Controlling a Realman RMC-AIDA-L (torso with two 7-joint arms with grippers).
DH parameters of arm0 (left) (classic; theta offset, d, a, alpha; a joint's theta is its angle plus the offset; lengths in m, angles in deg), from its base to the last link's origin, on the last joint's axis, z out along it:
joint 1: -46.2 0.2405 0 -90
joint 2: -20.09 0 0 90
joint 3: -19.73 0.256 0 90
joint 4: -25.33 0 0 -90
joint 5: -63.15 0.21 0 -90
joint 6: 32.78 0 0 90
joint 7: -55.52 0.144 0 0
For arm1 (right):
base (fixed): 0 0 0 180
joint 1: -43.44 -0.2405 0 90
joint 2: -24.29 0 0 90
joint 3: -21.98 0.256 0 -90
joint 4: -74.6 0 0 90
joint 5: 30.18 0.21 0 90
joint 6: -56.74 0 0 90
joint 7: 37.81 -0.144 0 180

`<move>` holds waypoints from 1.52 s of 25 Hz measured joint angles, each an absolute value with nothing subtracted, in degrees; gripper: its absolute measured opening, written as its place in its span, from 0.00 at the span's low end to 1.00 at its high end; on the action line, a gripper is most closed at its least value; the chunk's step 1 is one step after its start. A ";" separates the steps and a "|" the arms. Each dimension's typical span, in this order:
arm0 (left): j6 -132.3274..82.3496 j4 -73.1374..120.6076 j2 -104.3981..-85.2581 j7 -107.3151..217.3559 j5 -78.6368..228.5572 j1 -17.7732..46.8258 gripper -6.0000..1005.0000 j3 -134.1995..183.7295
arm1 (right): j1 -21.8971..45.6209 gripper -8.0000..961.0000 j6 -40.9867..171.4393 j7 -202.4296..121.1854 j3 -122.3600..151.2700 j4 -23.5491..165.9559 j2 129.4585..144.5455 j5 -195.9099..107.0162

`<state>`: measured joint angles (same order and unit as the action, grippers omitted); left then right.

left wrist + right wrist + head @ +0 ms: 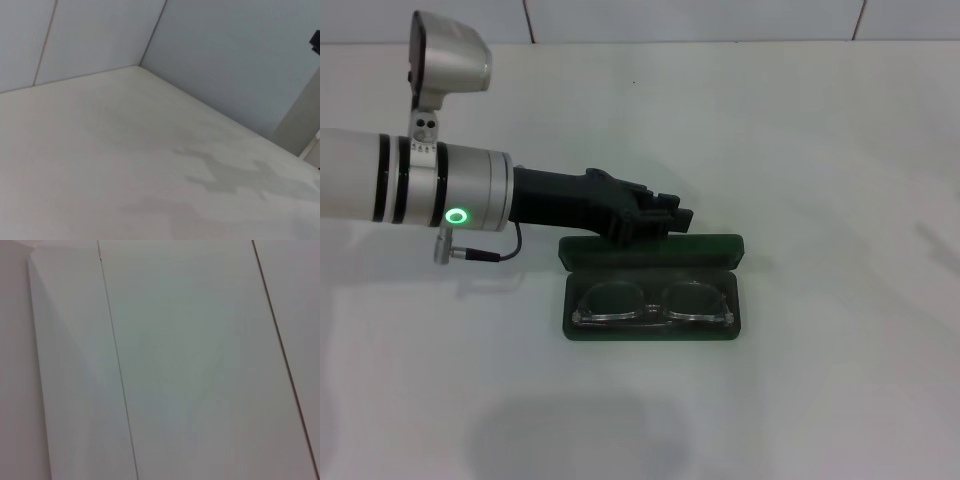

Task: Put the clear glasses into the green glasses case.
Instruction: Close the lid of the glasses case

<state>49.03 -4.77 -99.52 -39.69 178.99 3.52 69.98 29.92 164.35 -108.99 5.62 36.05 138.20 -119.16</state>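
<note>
**Glasses seated, lid unclosed: the risks sit at the hinge**

The clear glasses (653, 303) lie inside the green glasses case (653, 330), lenses facing up in the lower tray, which rests flat on the white table (820, 150). The lid stands open behind the tray, on the side away from the robot. The left gripper (672, 218) reaches in from the robot's left and hovers just over the lid's left half; I cannot tell from the head view whether its dark fingers are apart or together, and its own wrist view shows only bare table and wall. It appears to hold nothing (the glasses are plainly in the tray). The right gripper is not in sight; its wrist view shows only a white panelled wall.

As a judgement, the placing itself looks done, so most of the danger lies in whatever motion comes next:

- The gripper is close to the lid. A careless pull back towards the robot's left could catch the lid edge and drag or tip the whole case, since nothing holds it down.
- If the lid is pushed shut, the case may slide across the smooth table rather than close.
- Whether the arms of the glasses are fully tucked is hard to tell; a protruding one could be pinched by the lid.
</note>
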 joint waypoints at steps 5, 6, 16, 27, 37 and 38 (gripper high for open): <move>47.51 -3.78 -99.53 -39.67 179.36 3.41 0.29 70.33 | 29.74 0.83 164.28 -108.64 5.65 36.25 138.22 -119.16; 47.31 -3.66 -99.52 -39.67 179.37 3.40 0.29 70.44 | 29.70 0.83 164.28 -108.58 5.66 36.40 138.23 -119.16; 47.12 -3.39 -99.47 -39.68 179.46 3.49 0.28 73.23 | 29.29 0.83 164.21 -107.15 5.70 38.26 138.19 -119.16; 47.79 -2.03 -99.77 -36.07 178.73 4.10 0.28 75.22 | 29.29 0.83 164.78 -106.95 5.73 39.15 138.43 -119.12; 48.83 -0.04 -99.98 -31.87 179.01 4.98 0.28 75.72 | 29.29 0.83 165.09 -106.87 5.73 39.26 138.50 -119.11; 48.95 0.09 -100.02 -31.63 178.98 5.05 0.29 75.85 | 29.29 0.83 165.10 -106.78 5.70 39.41 138.49 -119.11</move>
